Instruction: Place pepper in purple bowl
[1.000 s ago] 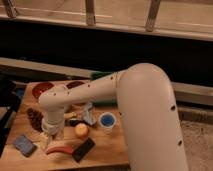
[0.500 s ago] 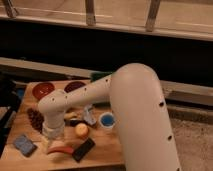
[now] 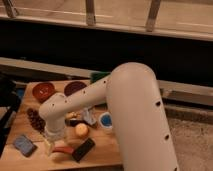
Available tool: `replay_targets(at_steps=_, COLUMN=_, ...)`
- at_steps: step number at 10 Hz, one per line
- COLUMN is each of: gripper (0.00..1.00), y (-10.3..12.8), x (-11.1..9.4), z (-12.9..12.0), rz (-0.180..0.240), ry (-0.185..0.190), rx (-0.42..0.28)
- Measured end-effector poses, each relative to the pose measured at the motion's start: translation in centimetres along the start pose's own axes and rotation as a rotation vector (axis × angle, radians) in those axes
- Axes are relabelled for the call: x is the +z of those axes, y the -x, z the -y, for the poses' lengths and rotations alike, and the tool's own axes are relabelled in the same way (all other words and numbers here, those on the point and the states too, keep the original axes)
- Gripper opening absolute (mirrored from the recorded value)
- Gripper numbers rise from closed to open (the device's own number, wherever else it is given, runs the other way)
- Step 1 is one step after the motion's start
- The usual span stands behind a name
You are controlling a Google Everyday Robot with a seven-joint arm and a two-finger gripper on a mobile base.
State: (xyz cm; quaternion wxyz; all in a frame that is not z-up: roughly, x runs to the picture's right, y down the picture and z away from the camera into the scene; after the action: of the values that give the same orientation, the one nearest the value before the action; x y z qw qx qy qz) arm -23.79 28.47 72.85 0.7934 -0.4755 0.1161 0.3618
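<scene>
The pepper (image 3: 63,149) is slim and red-orange and lies near the table's front edge, just left of a black block (image 3: 83,149). The purple bowl (image 3: 75,87) stands at the back of the table, right of an orange-red bowl (image 3: 43,91). My gripper (image 3: 50,143) hangs from the white arm's wrist (image 3: 55,127) right at the pepper's left end, low over the table. The arm hides part of the table's middle.
A yellow-orange ball (image 3: 81,130) lies just behind the block. A blue round cup (image 3: 105,120), a dark grape-like cluster (image 3: 36,120), a blue-grey sponge (image 3: 24,145) and a green object (image 3: 100,76) also sit on the wooden table (image 3: 15,162). A dark wall rises behind.
The wrist and gripper have come down towards the pepper at the front edge. The objects on the table have not moved.
</scene>
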Motion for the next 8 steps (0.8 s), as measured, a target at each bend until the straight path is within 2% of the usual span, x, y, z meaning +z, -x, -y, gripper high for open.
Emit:
replay_targets(at_steps=4, gripper=0.65, y=-0.4, x=1.7, z=0.7, rz=-0.005, ry=-0.034, rx=0.038)
replay_targets(at_steps=7, gripper=0.65, y=-0.2, x=2.8, z=0.5, rz=-0.026, ry=-0.072, rx=0.057)
replay_targets(at_steps=8, gripper=0.59, y=-0.2, x=3.0, z=0.5, rz=-0.031, ry=-0.076, rx=0.06)
